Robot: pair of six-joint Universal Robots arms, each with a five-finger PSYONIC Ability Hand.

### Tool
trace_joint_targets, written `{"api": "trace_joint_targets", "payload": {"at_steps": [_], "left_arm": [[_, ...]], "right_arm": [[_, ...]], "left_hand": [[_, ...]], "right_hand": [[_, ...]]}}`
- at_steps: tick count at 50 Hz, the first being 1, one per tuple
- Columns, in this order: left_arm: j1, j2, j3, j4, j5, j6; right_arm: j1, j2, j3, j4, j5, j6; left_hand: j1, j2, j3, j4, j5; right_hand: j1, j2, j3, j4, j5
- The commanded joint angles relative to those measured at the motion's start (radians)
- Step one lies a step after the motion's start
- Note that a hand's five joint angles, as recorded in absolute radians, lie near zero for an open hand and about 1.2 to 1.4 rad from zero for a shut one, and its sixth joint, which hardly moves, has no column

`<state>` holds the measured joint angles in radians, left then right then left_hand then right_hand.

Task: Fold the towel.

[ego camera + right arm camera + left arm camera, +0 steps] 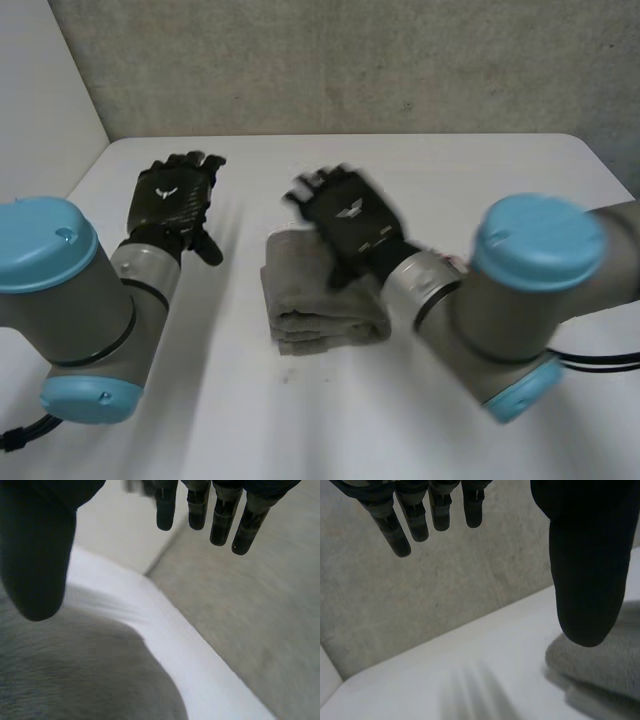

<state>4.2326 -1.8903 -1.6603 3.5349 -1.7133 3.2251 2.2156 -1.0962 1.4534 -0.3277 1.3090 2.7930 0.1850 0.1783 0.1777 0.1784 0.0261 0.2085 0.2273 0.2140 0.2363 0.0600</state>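
A grey towel lies folded into a small stack of layers in the middle of the white table. My right hand hovers over the towel's far right part, fingers straight and holding nothing. In the right wrist view its fingers and thumb are spread above the towel. My left hand is raised over the table to the left of the towel, apart from it, open. In the left wrist view its thumb hangs over the towel's edge.
A grey wall runs along the table's far edge, and a white panel stands at the far left. Bare tabletop surrounds the towel on all sides.
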Motion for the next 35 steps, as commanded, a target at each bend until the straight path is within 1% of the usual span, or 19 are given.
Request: {"api": "trace_joint_targets", "payload": {"at_steps": [1,3,4,5,6,8,9,11,12,14,17,19,23,25,28,30,31,33,35], "left_arm": [[-0.074,-0.030,0.093,-0.001,0.023,-0.036],[-0.089,-0.050,0.109,-0.001,0.041,-0.059],[-0.105,-0.071,0.122,-0.004,0.058,-0.085],[-0.118,-0.094,0.131,-0.014,0.075,-0.111],[-0.119,-0.095,0.131,-0.014,0.075,-0.111],[-0.123,-0.153,0.140,-0.051,0.086,-0.145],[-0.123,-0.153,0.140,-0.051,0.086,-0.145],[-0.123,-0.216,0.142,-0.088,0.083,-0.159],[-0.123,-0.216,0.142,-0.088,0.083,-0.159],[-0.120,-0.250,0.142,-0.103,0.083,-0.160],[-0.097,-0.314,0.142,-0.129,0.084,-0.159],[-0.065,-0.354,0.143,-0.163,0.090,-0.146],[-0.053,-0.359,0.143,-0.211,0.092,-0.145],[-0.053,-0.349,0.145,-0.232,0.093,-0.146],[-0.053,-0.282,0.152,-0.254,0.093,-0.146],[-0.054,-0.181,0.159,-0.255,0.096,-0.148],[-0.054,-0.181,0.159,-0.255,0.096,-0.148],[-0.062,-0.077,0.186,-0.255,0.098,-0.149],[-0.060,-0.031,0.206,-0.258,0.095,-0.154]], "right_arm": [[-0.148,-0.079,0.024,0.095,-0.004,0.385],[-0.162,-0.045,0.002,0.131,-0.045,0.410],[-0.162,-0.045,0.002,0.131,-0.045,0.410],[-0.163,-0.003,-0.019,0.143,-0.065,0.412],[-0.163,-0.002,-0.019,0.144,-0.065,0.412],[-0.166,0.092,-0.082,0.171,-0.080,0.413],[-0.166,0.093,-0.082,0.171,-0.080,0.413],[-0.166,0.174,-0.135,0.212,-0.083,0.413],[-0.166,0.174,-0.136,0.213,-0.083,0.413],[-0.166,0.254,-0.192,0.257,-0.082,0.412],[-0.166,0.286,-0.220,0.283,-0.082,0.408],[-0.169,0.334,-0.266,0.346,-0.080,0.378],[-0.175,0.332,-0.291,0.395,-0.073,0.327],[-0.192,0.280,-0.289,0.406,-0.062,0.313],[-0.197,0.231,-0.284,0.406,-0.056,0.315],[-0.200,0.133,-0.275,0.400,-0.036,0.323],[-0.200,0.133,-0.275,0.400,-0.036,0.323],[-0.206,0.049,-0.275,0.389,0.004,0.327],[-0.218,0.004,-0.275,0.386,0.031,0.326]], "left_hand": [[0.023,0.029,0.030,0.029,0.007],[0.026,0.032,0.033,0.032,0.010],[0.026,0.032,0.033,0.032,0.010],[0.026,0.032,0.033,0.032,0.010],[0.026,0.032,0.033,0.032,0.010],[0.029,0.035,0.036,0.035,0.013],[0.029,0.035,0.036,0.035,0.013],[0.029,0.035,0.036,0.035,0.013],[0.029,0.035,0.036,0.035,0.013],[0.026,0.032,0.033,0.032,0.010],[0.017,0.023,0.024,0.023,0.001],[0.011,0.018,0.018,0.018,-0.005],[0.008,0.015,0.015,0.015,-0.008],[0.005,0.012,0.012,0.012,-0.011],[0.005,0.012,0.012,0.012,-0.011],[0.005,0.012,0.012,0.012,-0.011],[0.005,0.012,0.012,0.012,-0.011],[0.005,0.012,0.012,0.012,-0.011],[0.005,0.012,0.012,0.012,-0.011]], "right_hand": [[-0.034,-0.053,-0.039,-0.062,-0.060],[-0.034,-0.053,-0.039,-0.062,-0.060],[-0.034,-0.053,-0.039,-0.062,-0.060],[-0.034,-0.053,-0.039,-0.062,-0.060],[-0.034,-0.053,-0.039,-0.062,-0.060],[-0.034,-0.053,-0.039,-0.062,-0.060],[-0.034,-0.053,-0.039,-0.062,-0.060],[-0.034,-0.053,-0.039,-0.062,-0.060],[-0.034,-0.053,-0.039,-0.062,-0.060],[-0.034,-0.053,-0.039,-0.062,-0.060],[-0.034,-0.053,-0.039,-0.062,-0.060],[-0.034,-0.053,-0.039,-0.062,-0.060],[-0.034,-0.053,-0.039,-0.062,-0.060],[-0.034,-0.053,-0.039,-0.062,-0.060],[-0.034,-0.053,-0.039,-0.062,-0.060],[-0.034,-0.053,-0.039,-0.062,-0.060],[-0.034,-0.053,-0.039,-0.062,-0.060],[-0.034,-0.053,-0.039,-0.062,-0.060],[-0.034,-0.053,-0.039,-0.062,-0.060]]}}
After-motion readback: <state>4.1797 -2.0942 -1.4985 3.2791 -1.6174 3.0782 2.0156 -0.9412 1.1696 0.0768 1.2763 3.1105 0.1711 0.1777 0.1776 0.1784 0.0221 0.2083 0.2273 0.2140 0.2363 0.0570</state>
